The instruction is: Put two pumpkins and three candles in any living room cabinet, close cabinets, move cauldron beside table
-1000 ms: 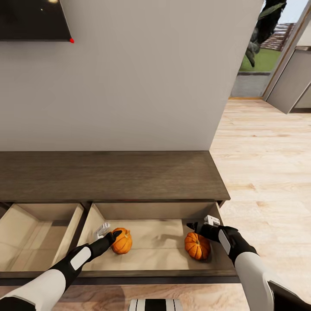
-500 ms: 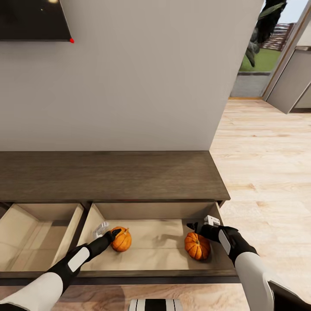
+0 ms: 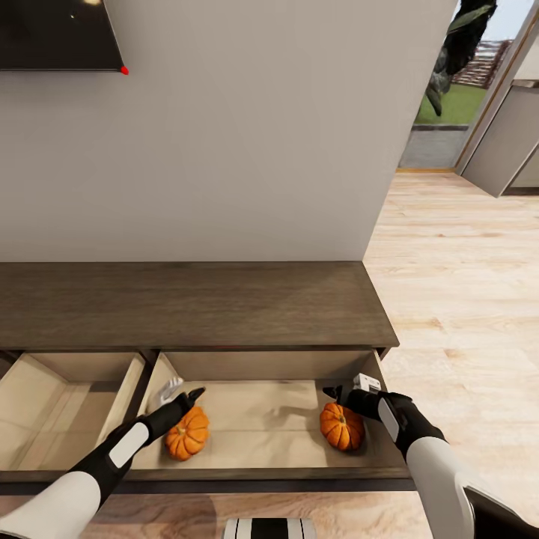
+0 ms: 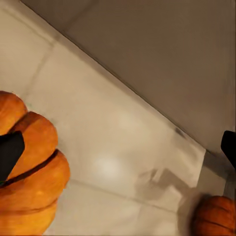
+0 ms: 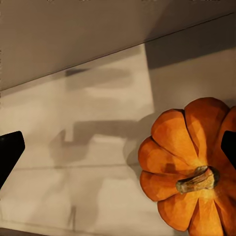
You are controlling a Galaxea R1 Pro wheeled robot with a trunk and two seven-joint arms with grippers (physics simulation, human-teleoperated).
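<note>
The dark-brown cabinet [image 3: 187, 303] stands against the wall with two drawers pulled out. Both orange pumpkins lie on the floor of the right drawer [image 3: 262, 423]. One pumpkin [image 3: 187, 433] [image 4: 29, 182] rests near the drawer's left wall, just below my left gripper [image 3: 182, 391] [image 4: 118, 150], which is open and clear of it. The other pumpkin [image 3: 342, 425] [image 5: 191, 172] [image 4: 214, 216] sits near the right wall, under my right gripper [image 3: 346, 389] [image 5: 118, 147], which is open too. Candles, cauldron and table are out of view.
The left drawer [image 3: 60, 412] is open and bare inside. A dark TV screen [image 3: 60, 34] hangs on the grey wall. Light wood floor [image 3: 464, 299] runs to the right toward a doorway with a plant [image 3: 457, 60] and grey cupboards [image 3: 509, 142].
The left gripper has let go of its pumpkin and risen a little. That pumpkin has settled lower and further left in the drawer. The right arm and its pumpkin have not moved.
</note>
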